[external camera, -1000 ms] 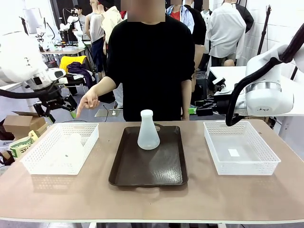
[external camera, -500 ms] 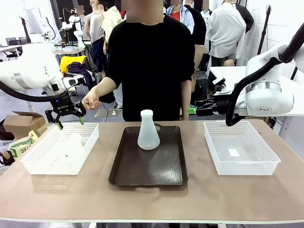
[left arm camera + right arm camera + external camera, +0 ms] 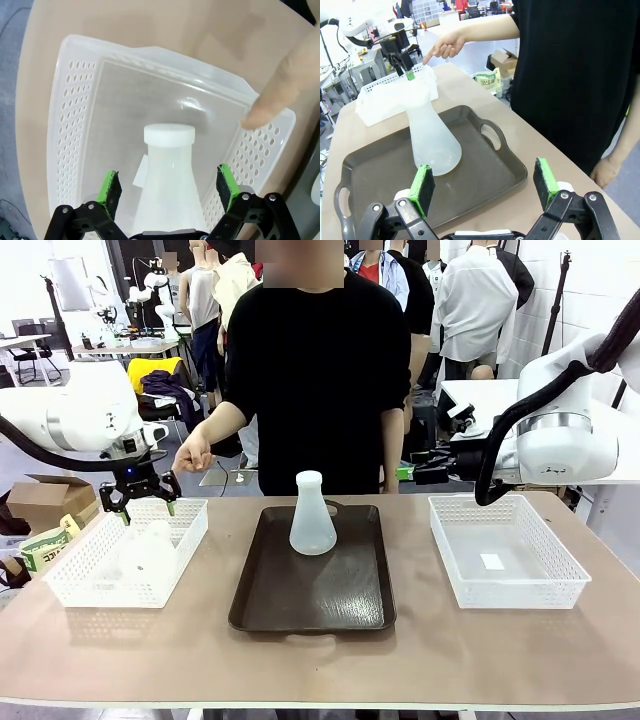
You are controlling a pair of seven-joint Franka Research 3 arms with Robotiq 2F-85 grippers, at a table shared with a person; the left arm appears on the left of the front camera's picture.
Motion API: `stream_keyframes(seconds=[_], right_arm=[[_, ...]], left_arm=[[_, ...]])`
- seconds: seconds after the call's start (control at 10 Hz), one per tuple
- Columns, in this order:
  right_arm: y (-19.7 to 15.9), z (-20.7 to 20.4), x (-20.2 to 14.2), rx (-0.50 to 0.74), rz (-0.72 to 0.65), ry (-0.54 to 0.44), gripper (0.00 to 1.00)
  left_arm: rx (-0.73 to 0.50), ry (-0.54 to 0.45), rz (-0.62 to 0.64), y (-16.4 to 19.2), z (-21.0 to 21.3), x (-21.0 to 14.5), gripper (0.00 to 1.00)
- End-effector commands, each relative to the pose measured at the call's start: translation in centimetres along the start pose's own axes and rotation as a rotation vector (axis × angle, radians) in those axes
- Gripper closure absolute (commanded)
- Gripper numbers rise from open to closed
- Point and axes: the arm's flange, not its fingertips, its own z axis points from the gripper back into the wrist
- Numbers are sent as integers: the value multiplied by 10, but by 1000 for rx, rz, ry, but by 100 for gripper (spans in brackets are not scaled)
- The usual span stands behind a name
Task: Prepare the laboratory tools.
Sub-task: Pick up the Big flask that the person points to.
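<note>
The first flask (image 3: 312,515) stands upright on the tray (image 3: 300,612) mid-bench, neck up. The second flask (image 3: 148,552) lies on its side in the left basket (image 3: 70,585), directly below the wide-spread left pincer (image 3: 147,512). The right pincer (image 3: 484,184) gapes wide, holding nothing.

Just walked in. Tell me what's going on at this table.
The left end effector hovers open over a translucent frosted-white conical flask lying on its side in the white mesh basket on the robot's left, while a person's hand points toward that basket. A second frosted-white conical flask stands upright on the dark brown tray. The right end effector is open, holding nothing.
</note>
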Motion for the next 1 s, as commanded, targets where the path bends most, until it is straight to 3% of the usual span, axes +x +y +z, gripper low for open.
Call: stream_keyframes(seconds=[0.0, 0.9], right_arm=[[-2, -1, 1, 11, -8, 17, 0], [-2, -1, 1, 11, -8, 17, 0]], left_arm=[[8, -4, -41, -3, -9, 11, 0], [34, -32, -71, -8, -35, -1, 0]])
